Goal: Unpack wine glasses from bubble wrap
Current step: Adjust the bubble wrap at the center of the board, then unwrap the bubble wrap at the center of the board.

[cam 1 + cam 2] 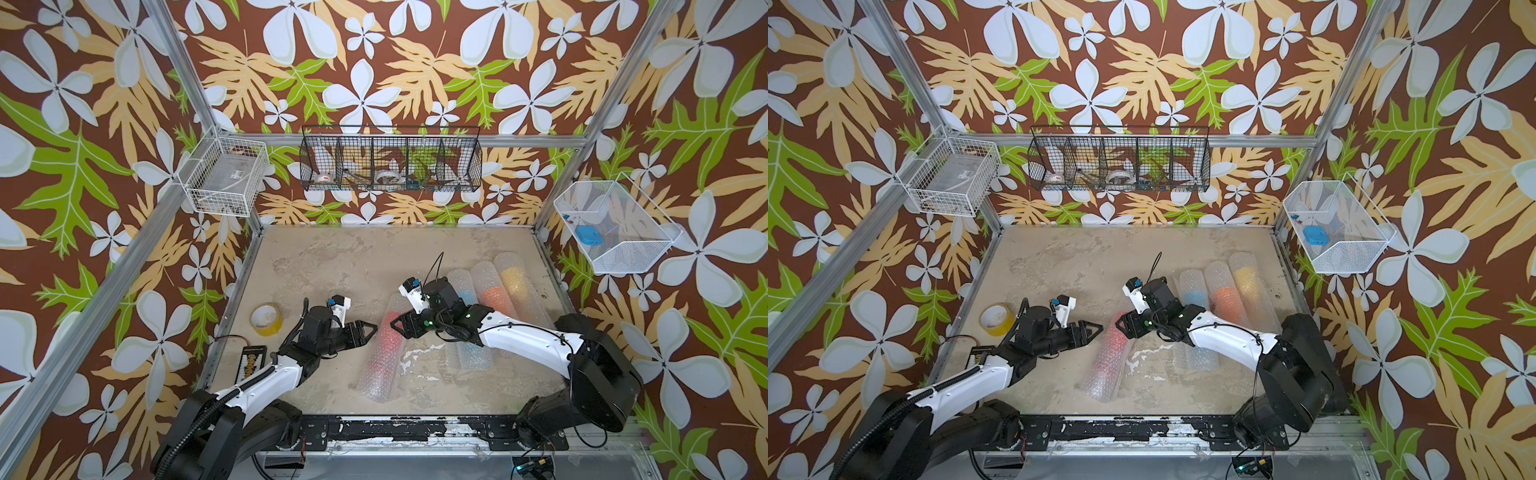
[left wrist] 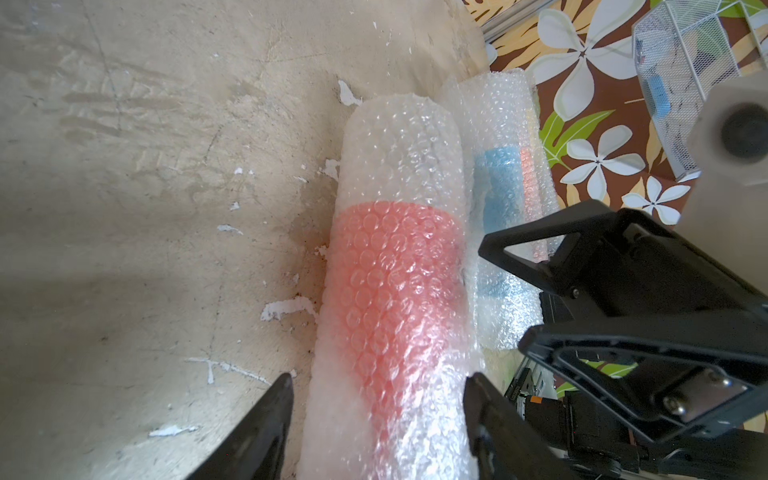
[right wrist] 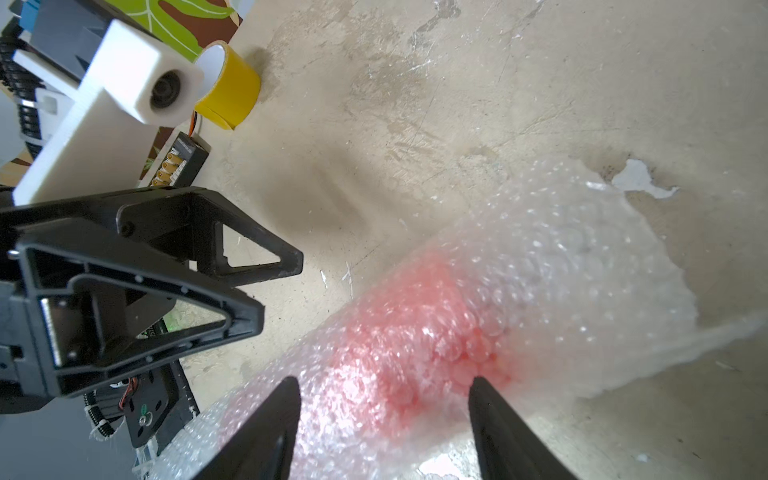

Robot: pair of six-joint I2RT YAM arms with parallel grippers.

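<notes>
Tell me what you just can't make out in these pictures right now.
Red plastic goblet: stem and foot veiled by its clear bubble-wrap tube, left wrist view.
Light blue wrapped goblet: middle covered by the right arm, both top views.
Black wire basket: contents too small, top views.

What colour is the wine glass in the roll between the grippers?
The wine glass is red, pinkish through the bubble wrap; clearest in the left wrist view.
</notes>
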